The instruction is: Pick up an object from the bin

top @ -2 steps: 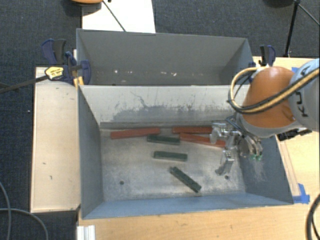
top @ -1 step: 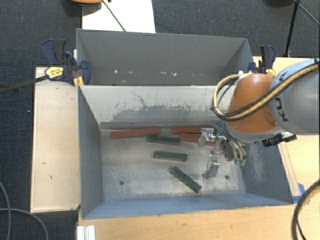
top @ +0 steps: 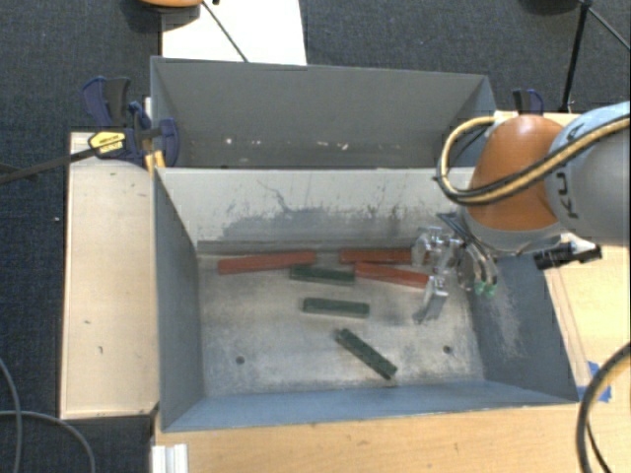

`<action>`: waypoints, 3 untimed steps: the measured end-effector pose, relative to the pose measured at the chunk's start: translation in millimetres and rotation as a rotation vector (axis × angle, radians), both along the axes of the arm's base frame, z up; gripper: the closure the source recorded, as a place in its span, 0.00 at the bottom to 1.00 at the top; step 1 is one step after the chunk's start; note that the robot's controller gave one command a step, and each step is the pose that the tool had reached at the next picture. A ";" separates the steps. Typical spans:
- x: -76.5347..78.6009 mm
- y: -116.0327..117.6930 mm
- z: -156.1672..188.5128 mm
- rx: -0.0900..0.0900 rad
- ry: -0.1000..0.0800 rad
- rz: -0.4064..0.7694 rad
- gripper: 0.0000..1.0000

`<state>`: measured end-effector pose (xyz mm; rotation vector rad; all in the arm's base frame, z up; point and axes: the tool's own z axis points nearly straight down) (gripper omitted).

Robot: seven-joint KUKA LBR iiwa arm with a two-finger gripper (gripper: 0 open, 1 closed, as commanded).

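Red bar (top: 386,273) near the bin's (top: 296,200) far wall touches the gripper (top: 431,308), whose opening I cannot tell; straddle its narrow width.

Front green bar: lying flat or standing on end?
Lying flat: the green bar rests lengthwise on the bin floor, slanted.

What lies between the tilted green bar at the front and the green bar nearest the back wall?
A third dark green bar lies there, seen in the camera view.

I see a flat reddish-brown rectangular bar (top: 392,275) lying flat, slightly slanted, just left of my claw (top: 432,306).
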<state>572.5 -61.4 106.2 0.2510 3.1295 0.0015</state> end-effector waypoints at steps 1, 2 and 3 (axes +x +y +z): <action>-24.8 42.2 -16.3 -0.003 -0.002 0.044 0.00; -21.2 57.9 -25.8 0.003 0.000 0.043 0.00; 0.7 25.7 -32.5 0.000 -0.001 -0.011 0.00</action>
